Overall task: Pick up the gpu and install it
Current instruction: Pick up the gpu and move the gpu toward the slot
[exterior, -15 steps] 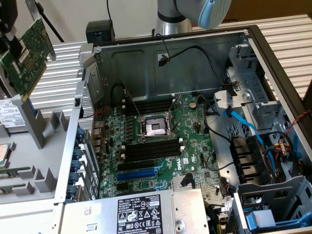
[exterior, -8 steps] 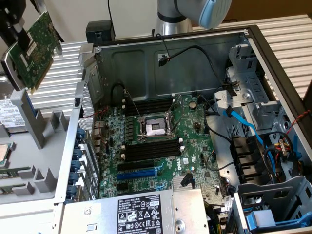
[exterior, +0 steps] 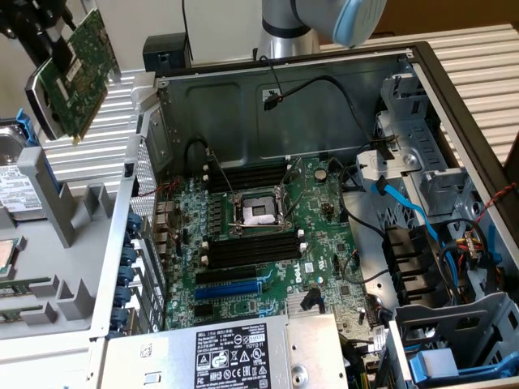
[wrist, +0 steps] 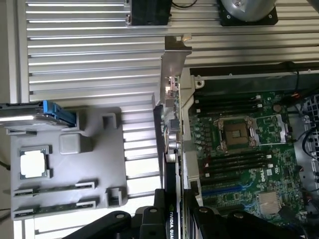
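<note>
Pincer (wrist: 172,221) partly closed, clamped on the gpu (exterior: 79,77). Card is tilted in the air above the ribbed metal worktop (exterior: 85,162), outside the open case (exterior: 243,105), at the exterior view's left. Long axis runs straight out from the pincer to the silver bracket (wrist: 177,59); motherboard (exterior: 259,243) sits lower, toward the exterior view's right.

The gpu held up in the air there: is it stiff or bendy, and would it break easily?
Probably stiff: the gpu hangs tilted from the tool without visible sag. Likely fragile, since its green circuit face is bare and exposed. It looks thin edge-on in the wrist view, so set down on that edge it would probably tip over.
</note>
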Available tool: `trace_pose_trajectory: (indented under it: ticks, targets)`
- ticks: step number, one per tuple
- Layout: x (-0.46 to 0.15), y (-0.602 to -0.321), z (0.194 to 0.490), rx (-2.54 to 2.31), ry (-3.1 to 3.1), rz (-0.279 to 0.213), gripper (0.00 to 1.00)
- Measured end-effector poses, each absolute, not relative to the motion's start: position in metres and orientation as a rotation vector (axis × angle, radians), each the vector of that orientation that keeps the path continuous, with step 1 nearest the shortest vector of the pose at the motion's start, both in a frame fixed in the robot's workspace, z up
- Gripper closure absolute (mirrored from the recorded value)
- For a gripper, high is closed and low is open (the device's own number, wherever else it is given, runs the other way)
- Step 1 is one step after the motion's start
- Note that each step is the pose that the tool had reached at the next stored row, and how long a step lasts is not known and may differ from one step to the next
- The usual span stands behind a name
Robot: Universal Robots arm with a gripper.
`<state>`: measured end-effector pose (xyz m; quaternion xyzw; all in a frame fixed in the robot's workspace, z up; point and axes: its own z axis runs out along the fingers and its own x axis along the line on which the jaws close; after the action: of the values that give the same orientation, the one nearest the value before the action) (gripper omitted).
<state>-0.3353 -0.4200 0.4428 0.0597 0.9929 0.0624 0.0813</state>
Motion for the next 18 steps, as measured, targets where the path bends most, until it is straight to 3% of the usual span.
trace_pose_trajectory:
  ticks: [18]
  targets:
    - [-0.271, -0.42, 0.447, 0.183, 2.976, 0.219, 0.74]
